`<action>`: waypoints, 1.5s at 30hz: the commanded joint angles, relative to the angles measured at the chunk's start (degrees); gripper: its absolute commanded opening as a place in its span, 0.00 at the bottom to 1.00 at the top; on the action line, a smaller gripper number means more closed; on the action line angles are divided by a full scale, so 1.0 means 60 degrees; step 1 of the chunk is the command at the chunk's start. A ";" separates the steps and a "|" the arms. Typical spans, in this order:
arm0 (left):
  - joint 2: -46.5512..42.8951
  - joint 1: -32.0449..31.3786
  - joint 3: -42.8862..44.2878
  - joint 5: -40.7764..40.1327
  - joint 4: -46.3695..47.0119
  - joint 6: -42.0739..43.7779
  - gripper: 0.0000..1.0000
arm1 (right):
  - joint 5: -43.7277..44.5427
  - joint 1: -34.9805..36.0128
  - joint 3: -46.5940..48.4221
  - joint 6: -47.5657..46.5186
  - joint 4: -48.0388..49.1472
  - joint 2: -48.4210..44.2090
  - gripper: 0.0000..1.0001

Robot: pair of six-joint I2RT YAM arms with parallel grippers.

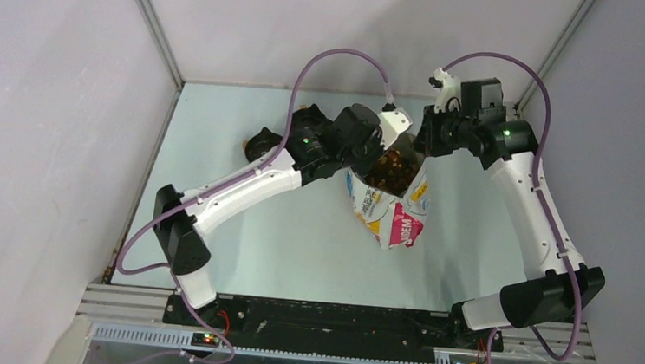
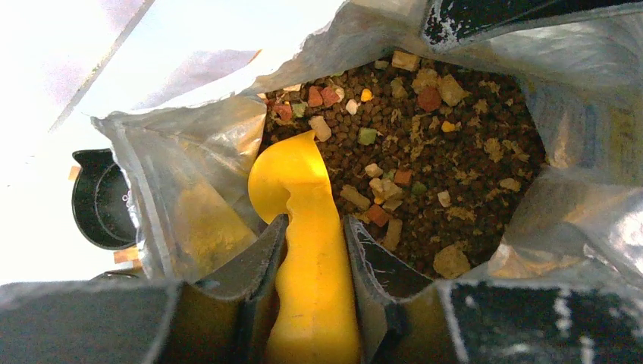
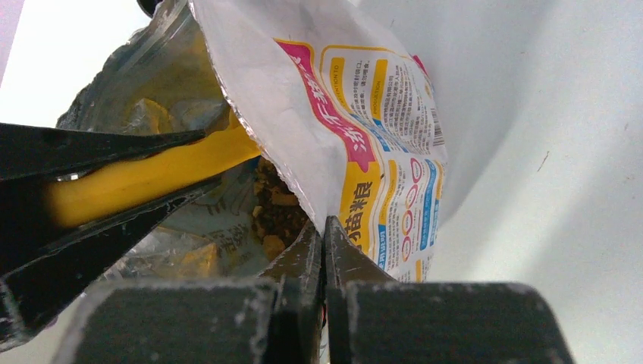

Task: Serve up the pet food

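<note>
Brown pet food [image 2: 455,174] inside an open foil bag [image 1: 395,214], yellow scoop [image 2: 299,182] dipped in.
On the tabletop [image 1: 297,241] the bag stands upright. Its rim is pinched by the right jaws, while the left jaws clamp the scoop's handle, its tip at the food's edge.

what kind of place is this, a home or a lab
Probably a robot lab test cell: plain walls on metal framing box in a pale table, with left arm and right arm bolted at its edge.
</note>
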 commanded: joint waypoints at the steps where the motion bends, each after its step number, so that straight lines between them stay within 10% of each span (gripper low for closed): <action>1: 0.0255 0.0036 -0.0282 -0.0181 0.0659 -0.0296 0.00 | -0.1018 -0.0027 0.0129 0.0464 0.0782 -0.0777 0.00; 14: 0.0530 0.0021 -0.0775 0.1079 0.0223 -0.1680 0.00 | -0.1161 -0.0383 -0.0167 0.0588 0.0856 -0.0719 0.00; 26: -0.0421 0.0720 -0.2184 0.4596 0.1534 -0.5714 0.00 | -0.1004 -0.0769 -0.0715 0.0297 0.0669 -0.1034 0.00; 45: -0.1593 0.2017 -0.1571 0.4901 0.1918 -0.7732 0.00 | -0.0483 -0.0995 -0.0736 -0.0274 0.0222 -0.1216 0.00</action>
